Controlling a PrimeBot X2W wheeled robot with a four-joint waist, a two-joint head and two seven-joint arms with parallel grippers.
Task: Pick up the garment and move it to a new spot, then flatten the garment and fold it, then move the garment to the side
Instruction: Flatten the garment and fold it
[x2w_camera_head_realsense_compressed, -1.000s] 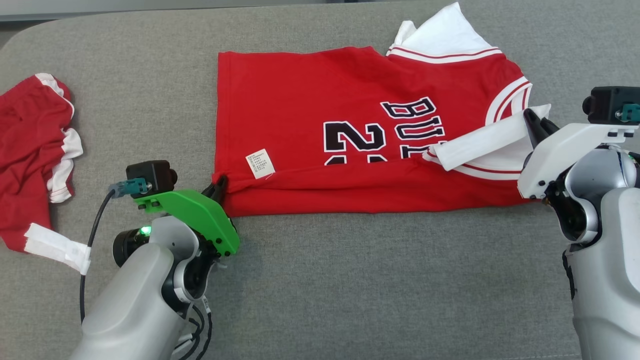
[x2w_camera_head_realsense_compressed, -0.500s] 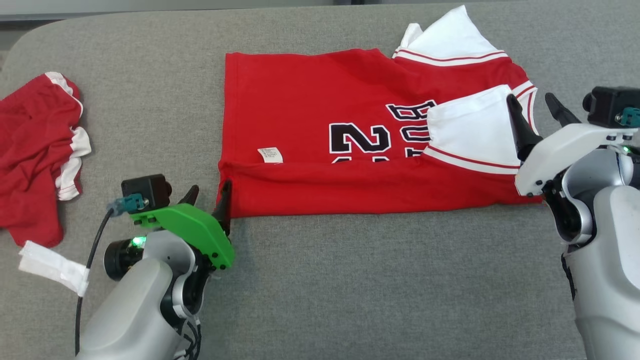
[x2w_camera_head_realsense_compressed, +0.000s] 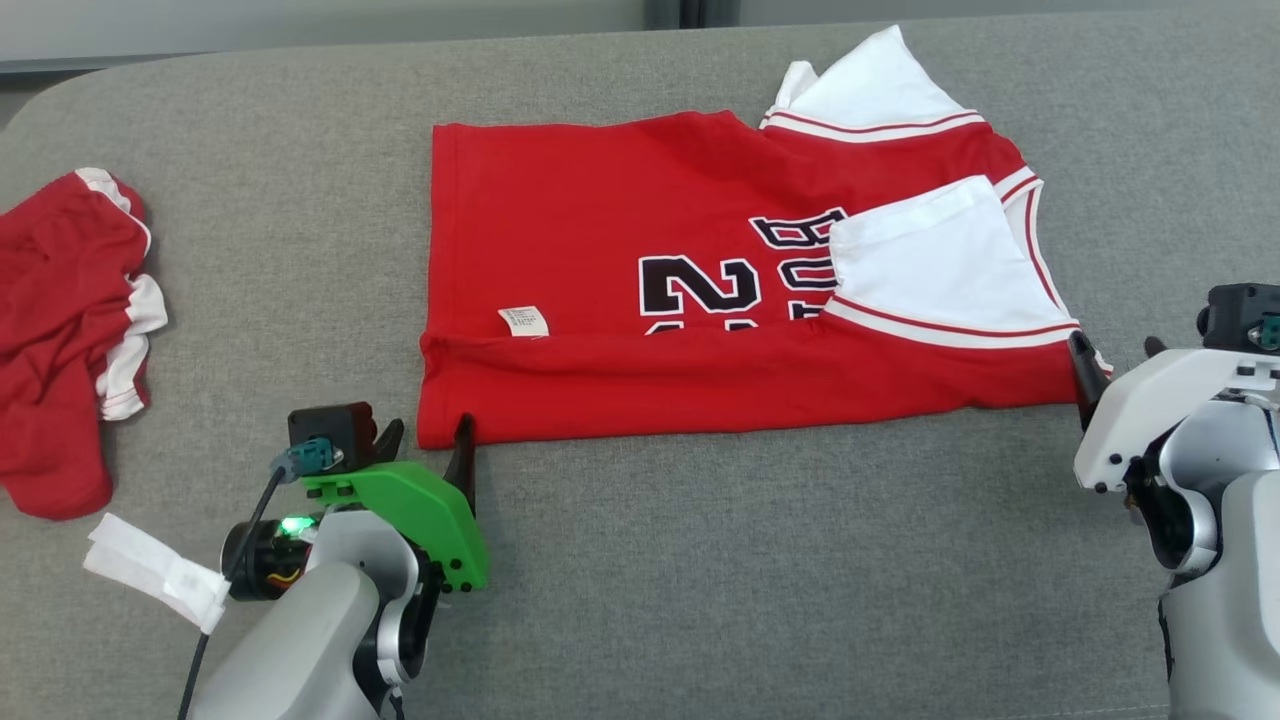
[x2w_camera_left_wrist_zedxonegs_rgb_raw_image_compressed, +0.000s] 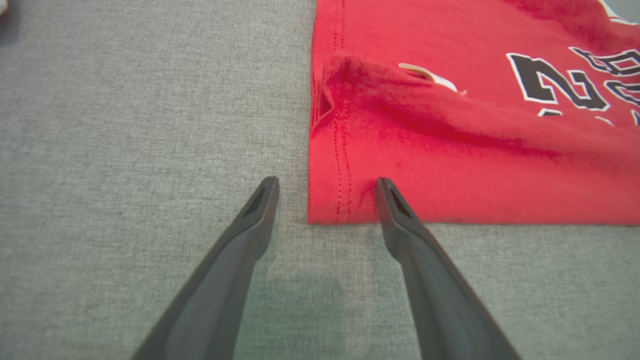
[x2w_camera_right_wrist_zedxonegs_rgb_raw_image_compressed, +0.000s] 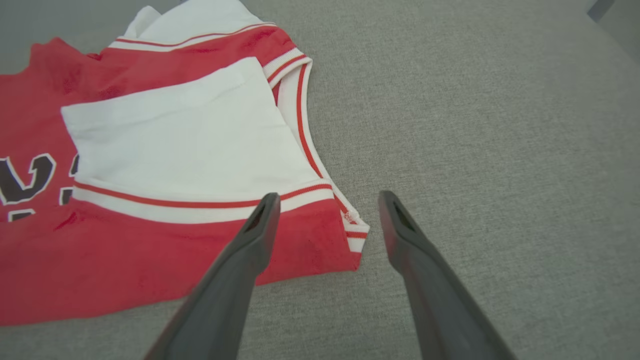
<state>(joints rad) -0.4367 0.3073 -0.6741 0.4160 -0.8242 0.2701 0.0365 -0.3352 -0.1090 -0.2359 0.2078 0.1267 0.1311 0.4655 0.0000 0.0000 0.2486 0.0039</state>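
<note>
A red jersey (x2w_camera_head_realsense_compressed: 640, 260) with white sleeves and black lettering lies flat on the grey cushion, its near long edge folded over the body. My left gripper (x2w_camera_head_realsense_compressed: 425, 440) stands open at the jersey's near left corner (x2w_camera_left_wrist_zedxonegs_rgb_raw_image_compressed: 332, 200), which lies between its fingertips, with nothing held. At the near right corner (x2w_camera_right_wrist_zedxonegs_rgb_raw_image_compressed: 350, 240) my right gripper (x2w_camera_head_realsense_compressed: 1115, 355) is open too, one finger over the red hem, the other over bare cushion. A white sleeve (x2w_camera_right_wrist_zedxonegs_rgb_raw_image_compressed: 190, 135) lies folded onto the lettering.
A second red and white garment (x2w_camera_head_realsense_compressed: 65, 330) lies crumpled at the cushion's left end, and a white tag (x2w_camera_head_realsense_compressed: 155, 570) sits by my left forearm. Bare grey cushion (x2w_camera_head_realsense_compressed: 780, 570) stretches along the near side between my arms. The cushion's far edge (x2w_camera_head_realsense_compressed: 300, 55) runs along the top.
Both grippers have opened and let go of the jersey's folded-over edge at the left and the white sleeve at the right, then drawn back toward me. The white sleeve has dropped flat onto the lettering. The camera has shifted slightly.
</note>
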